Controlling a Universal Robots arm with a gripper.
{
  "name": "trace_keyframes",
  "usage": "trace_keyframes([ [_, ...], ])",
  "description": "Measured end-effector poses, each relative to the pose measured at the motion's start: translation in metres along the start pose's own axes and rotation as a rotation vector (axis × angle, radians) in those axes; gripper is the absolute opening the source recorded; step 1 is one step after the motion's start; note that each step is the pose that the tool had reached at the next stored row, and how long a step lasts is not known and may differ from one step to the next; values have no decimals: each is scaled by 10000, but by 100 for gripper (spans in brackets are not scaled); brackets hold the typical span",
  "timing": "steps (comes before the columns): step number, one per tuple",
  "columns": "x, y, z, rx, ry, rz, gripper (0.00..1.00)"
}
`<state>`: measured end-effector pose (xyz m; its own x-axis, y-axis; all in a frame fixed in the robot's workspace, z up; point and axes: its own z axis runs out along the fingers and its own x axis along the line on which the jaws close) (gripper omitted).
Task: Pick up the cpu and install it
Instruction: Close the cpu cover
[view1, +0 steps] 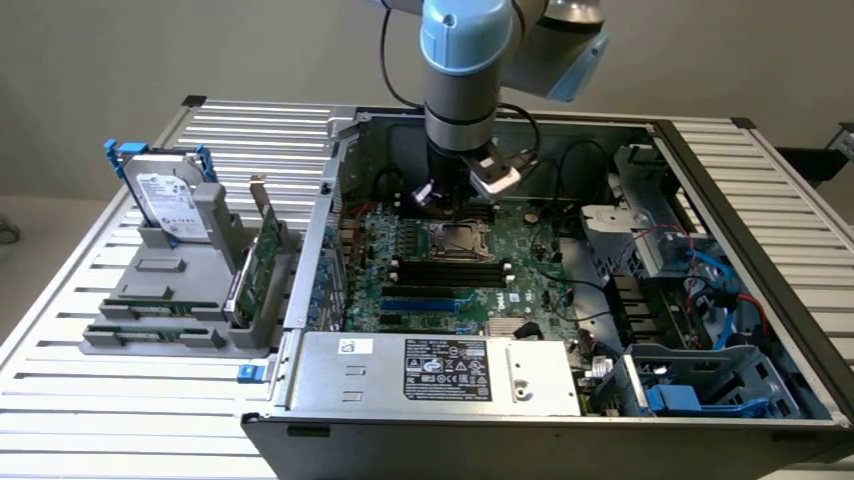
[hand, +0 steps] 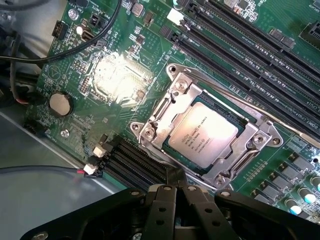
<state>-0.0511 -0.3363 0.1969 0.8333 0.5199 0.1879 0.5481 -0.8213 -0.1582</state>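
Installation looks complete: cpu (hand: 202, 134) sits inside socket frame (hand: 162, 112) at the motherboard's (hand: 75, 70) centre, gripper (hand: 175, 192) fingers closed, empty, just above.

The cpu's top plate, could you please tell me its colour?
Silvery-grey, with dark printed lettering; the cpu shows best in the wrist view.

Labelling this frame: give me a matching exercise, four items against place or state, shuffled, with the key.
Items:
1. cpu
2. gripper
3. hard drive
4. coin cell

Descriptions:
A. upright in the grey rack outside the case
B. shut, empty, just above the socket edge
C. seated in the metal socket frame
D. round, silvery, flat on the green board

Pairs: 1-C, 2-B, 3-A, 4-D
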Motion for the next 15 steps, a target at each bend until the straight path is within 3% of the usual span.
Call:
trace_keyframes([
  [11,11,10,16,-122,-84,-18,11],
  [15,13,6,13,-123,-92,-17,11],
])
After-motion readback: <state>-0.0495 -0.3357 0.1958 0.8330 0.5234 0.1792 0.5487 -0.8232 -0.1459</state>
